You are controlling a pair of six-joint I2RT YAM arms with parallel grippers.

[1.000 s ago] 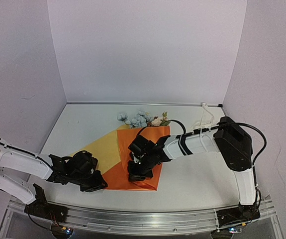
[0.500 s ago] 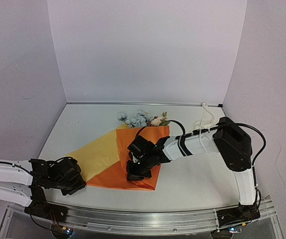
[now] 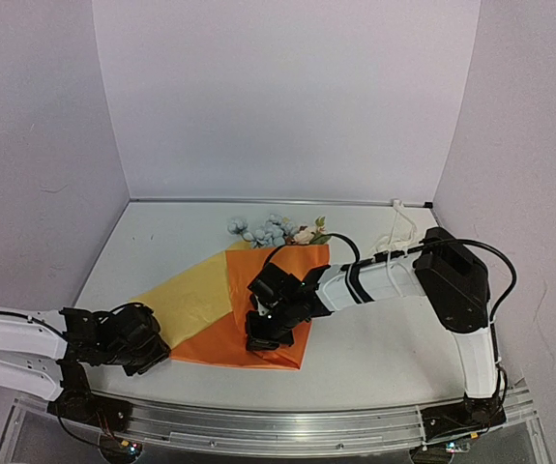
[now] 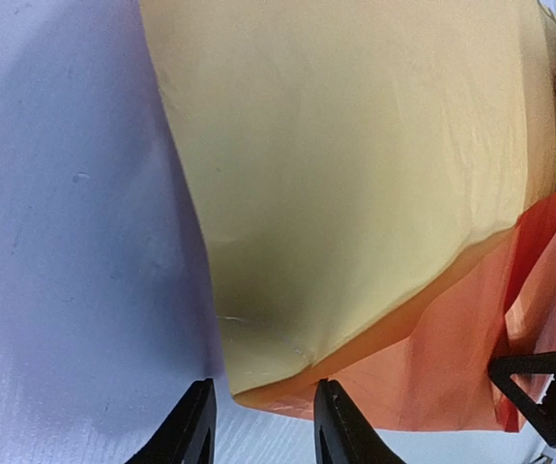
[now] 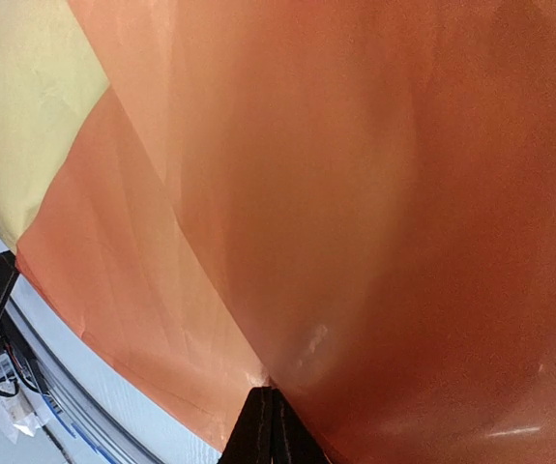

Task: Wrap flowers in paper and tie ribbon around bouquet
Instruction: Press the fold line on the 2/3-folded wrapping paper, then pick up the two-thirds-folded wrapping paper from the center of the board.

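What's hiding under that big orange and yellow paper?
Flowers poke out past the far edge of the paper. Anything beneath the sheet, their stems included, is covered and cannot be seen.

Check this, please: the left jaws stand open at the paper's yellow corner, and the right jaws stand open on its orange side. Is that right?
Not quite: the right jaws are shut, not open. In the right wrist view their fingertips meet in one point against the orange side of the paper. The left jaws do stand open at the yellow corner.
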